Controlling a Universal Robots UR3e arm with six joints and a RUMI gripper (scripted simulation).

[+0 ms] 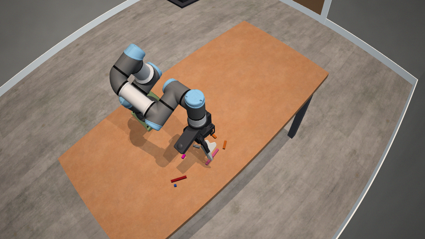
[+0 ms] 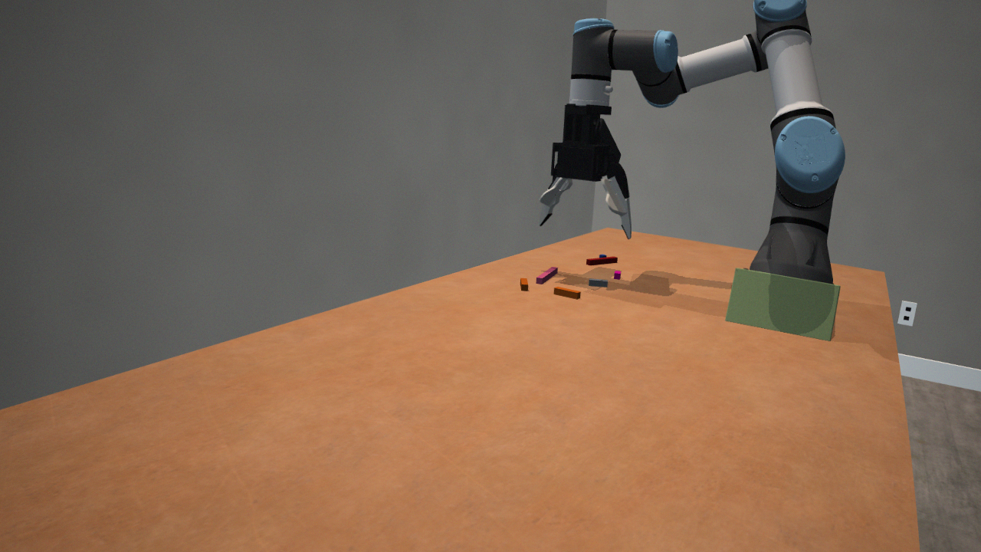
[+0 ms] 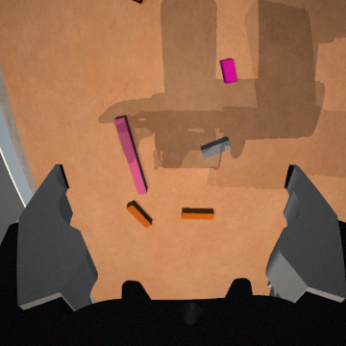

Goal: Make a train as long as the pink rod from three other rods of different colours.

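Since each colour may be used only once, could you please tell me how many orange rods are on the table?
2: one orange rod lies just past the pink rod's near end, the other beside it, towards the grey rod. None seems hidden.

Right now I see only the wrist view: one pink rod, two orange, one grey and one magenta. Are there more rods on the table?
Observer: Yes. A red rod lies beyond the magenta rod, apart from the group.
Operator: Is anything small near it?
Observer: A tiny blue rod lies beside the red one, with a small gap between them in the top view.
Operator: And how high are the jaws?
Observer: The gripper hangs well above the table, with its jaws wide open and holding nothing.
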